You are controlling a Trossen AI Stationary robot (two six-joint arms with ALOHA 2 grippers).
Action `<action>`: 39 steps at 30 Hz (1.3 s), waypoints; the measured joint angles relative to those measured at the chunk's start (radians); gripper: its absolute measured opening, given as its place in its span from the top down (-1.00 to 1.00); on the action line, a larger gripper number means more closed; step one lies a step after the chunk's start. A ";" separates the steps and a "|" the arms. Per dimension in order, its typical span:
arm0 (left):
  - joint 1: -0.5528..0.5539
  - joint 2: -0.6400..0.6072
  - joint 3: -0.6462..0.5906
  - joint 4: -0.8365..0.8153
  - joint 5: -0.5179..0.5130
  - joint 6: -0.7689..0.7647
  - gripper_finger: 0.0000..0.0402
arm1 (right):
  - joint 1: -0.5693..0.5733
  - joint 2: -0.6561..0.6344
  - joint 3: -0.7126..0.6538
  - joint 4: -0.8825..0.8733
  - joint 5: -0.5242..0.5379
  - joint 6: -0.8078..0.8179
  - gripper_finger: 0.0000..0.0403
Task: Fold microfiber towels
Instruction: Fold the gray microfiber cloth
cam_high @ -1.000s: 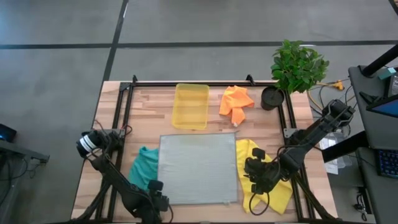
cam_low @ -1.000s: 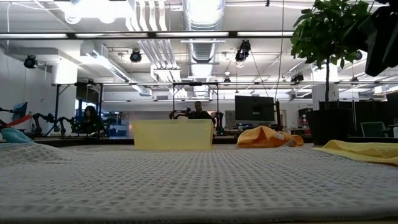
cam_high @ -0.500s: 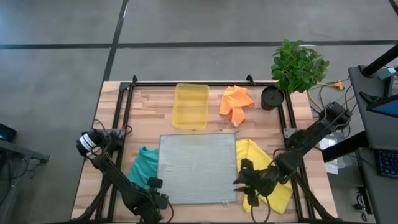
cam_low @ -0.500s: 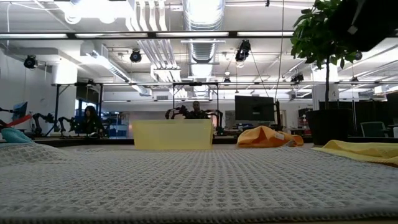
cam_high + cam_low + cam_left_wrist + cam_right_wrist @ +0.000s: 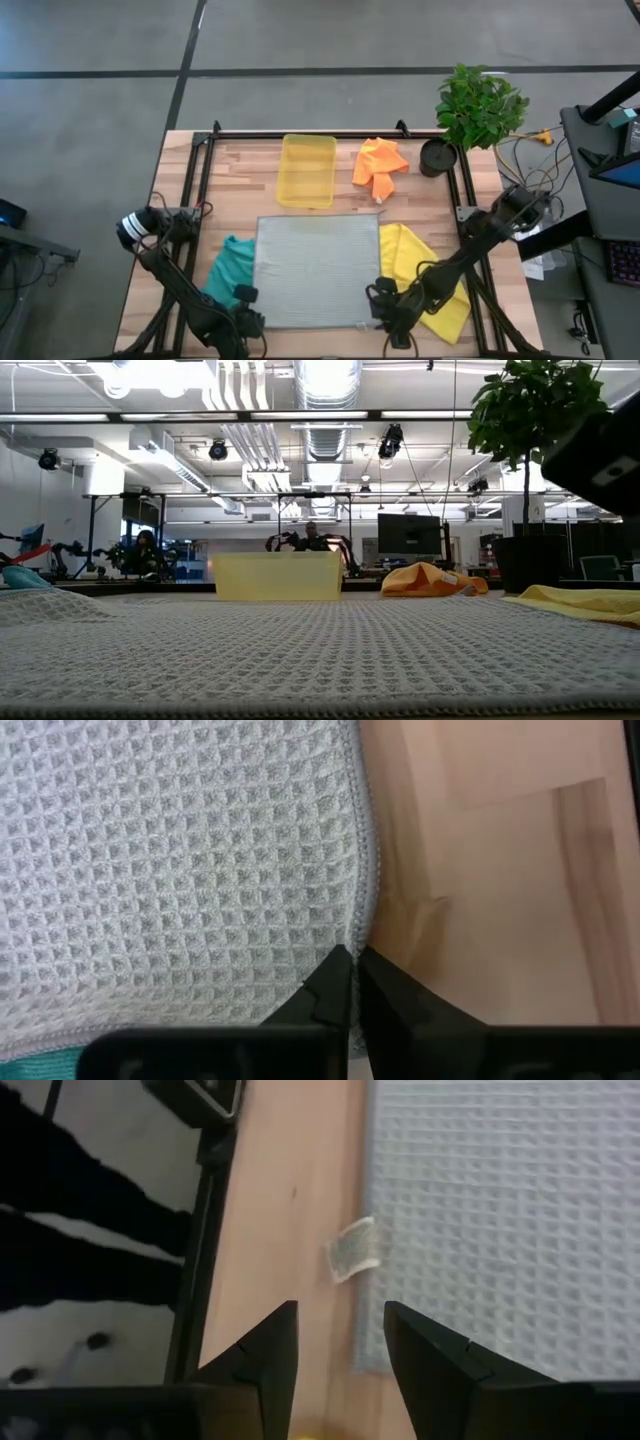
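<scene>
The light grey towel (image 5: 318, 270) lies spread flat at the table's middle and fills the low view's foreground (image 5: 320, 650). My left gripper (image 5: 352, 965) is shut at its near edge, close to the near-left corner (image 5: 248, 318). My right gripper (image 5: 340, 1345) hangs open over the towel's near-right corner (image 5: 378, 305), one finger above wood, the other above cloth. A small tag (image 5: 352, 1252) sticks out of the towel's edge there. The teal towel (image 5: 230, 265) lies crumpled left of the grey one, the yellow towel (image 5: 425, 285) right of it, and the orange towel (image 5: 380, 165) at the far side. My left gripper pinches the grey towel's hemmed near edge (image 5: 362, 925) between its two fingertips, close to the near-left corner. The fingers slant down onto it. The cloth still lies flat on the table, with a slight bulge in the hem just ahead of the tips.
A translucent yellow tray (image 5: 307, 170) stands at the far middle, and a potted plant (image 5: 478, 105) at the far right corner. Black frame rails (image 5: 195, 190) run along the table's sides. Bare wood shows along the near edge (image 5: 500, 870).
My right gripper has moved from above the yellow towel toward the table's left and near edge, and now stands over the grey towel's near-right corner. The towels have stayed where they were.
</scene>
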State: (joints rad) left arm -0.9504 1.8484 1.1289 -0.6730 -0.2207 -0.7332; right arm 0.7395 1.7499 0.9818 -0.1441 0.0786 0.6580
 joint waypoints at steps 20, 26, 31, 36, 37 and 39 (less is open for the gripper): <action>-0.003 -0.006 -0.024 0.085 -0.023 -0.047 1.00 | 0.000 0.142 0.052 -0.107 -0.001 -0.098 0.36; -0.003 -0.007 -0.024 0.088 -0.024 -0.047 1.00 | 0.000 0.186 0.109 -0.197 0.008 -0.131 0.62; -0.003 -0.020 -0.025 0.087 -0.032 -0.047 1.00 | 0.000 0.201 0.177 -0.293 0.028 -0.149 0.92; -0.001 -0.082 -0.032 0.080 -0.123 -0.046 1.00 | 0.000 0.192 0.215 -0.370 0.030 -0.168 0.95; 0.000 -0.100 -0.034 0.084 -0.135 -0.046 1.00 | 0.000 0.187 0.218 -0.372 0.029 -0.165 0.95; 0.002 -0.126 -0.044 0.085 -0.136 -0.046 1.00 | 0.002 0.173 0.219 -0.373 0.024 -0.162 0.95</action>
State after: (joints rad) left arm -0.9480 1.7223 1.0847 -0.5885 -0.3571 -0.7792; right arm 0.7414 1.9225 1.2007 -0.5170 0.1025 0.4958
